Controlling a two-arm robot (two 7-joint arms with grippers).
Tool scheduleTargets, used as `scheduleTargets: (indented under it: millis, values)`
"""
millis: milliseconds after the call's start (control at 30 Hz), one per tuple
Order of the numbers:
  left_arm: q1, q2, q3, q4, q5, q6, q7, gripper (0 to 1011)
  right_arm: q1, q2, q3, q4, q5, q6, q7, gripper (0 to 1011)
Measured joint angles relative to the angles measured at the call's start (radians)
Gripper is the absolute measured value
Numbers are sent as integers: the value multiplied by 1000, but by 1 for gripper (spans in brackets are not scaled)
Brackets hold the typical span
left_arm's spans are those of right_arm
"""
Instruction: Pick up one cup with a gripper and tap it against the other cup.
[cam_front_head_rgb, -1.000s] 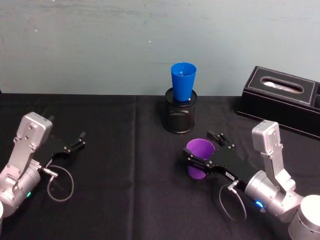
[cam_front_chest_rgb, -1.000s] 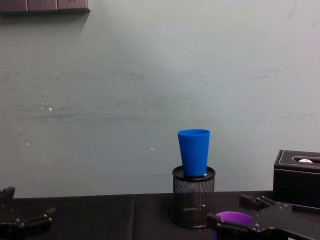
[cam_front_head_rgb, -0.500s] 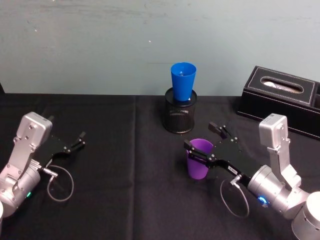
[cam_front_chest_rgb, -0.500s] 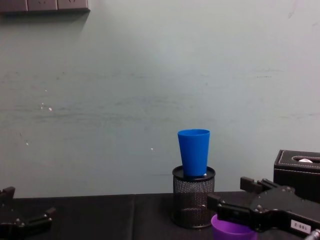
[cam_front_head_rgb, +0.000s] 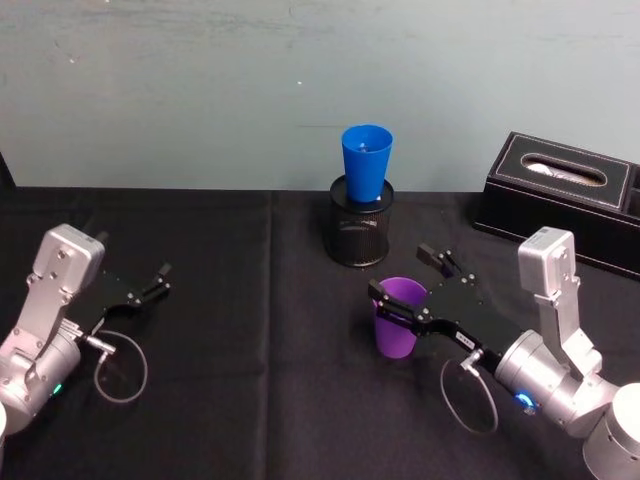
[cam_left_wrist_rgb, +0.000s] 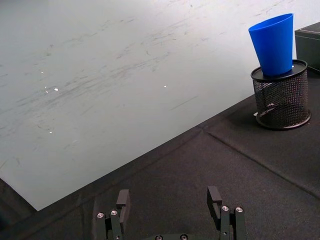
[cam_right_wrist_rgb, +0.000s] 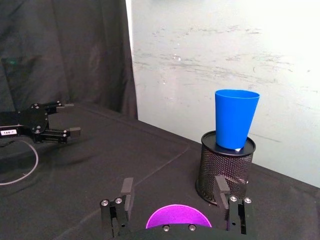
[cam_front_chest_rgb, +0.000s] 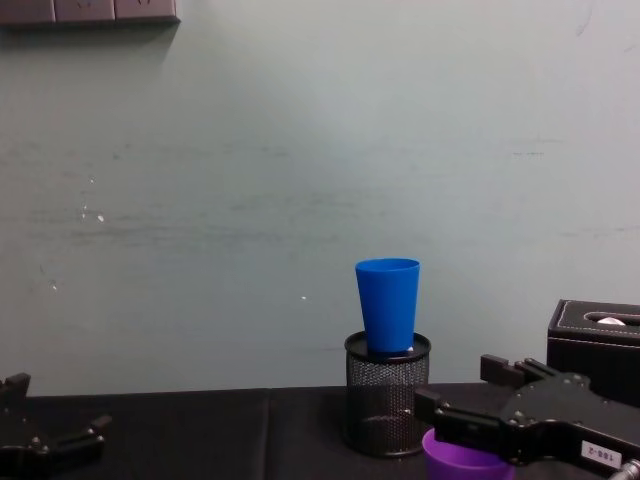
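Purple cup (cam_front_head_rgb: 399, 318) sits lower right of centre in head view, upright w/ long axis vertical, mouth up, narrow base down; can't tell if the base touches the black surface (cam_front_head_rgb: 250, 380) or is just off it. Right end effector (cam_front_head_rgb: 402, 274) is just above the rim: one finger to the near-left, the other to the far-right, arm coming in from the lower right corner w/ silver wrist and grey cable loop trailing below. Fingers are open, not closed onto the cup wall; in right wrist view the purple rim (cam_right_wrist_rgb: 179, 218) lies between the two fingers (cam_right_wrist_rgb: 126, 192). Blue cup (cam_front_head_rgb: 366, 162) stands upright, mouth up, base resting on top of the black mesh holder (cam_front_head_rgb: 360, 236), upper centre of frame, well apart from purple cup. In chest view the purple cup (cam_front_chest_rgb: 467, 463) shows at bottom right, just beside the holder (cam_front_chest_rgb: 387, 402). Left end effector (cam_front_head_rgb: 159, 283) is parked at mid-left, low over the surface, fingers spread, holding nothing. Black tissue box (cam_front_head_rgb: 565, 195) at right edge.
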Motion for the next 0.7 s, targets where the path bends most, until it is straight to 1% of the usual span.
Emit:
scheduleTargets:
  millis: [700]
  values:
    - [0,0,0,0,0,0,0,1011,2,-2,-1,3,-1,0,-6,1003]
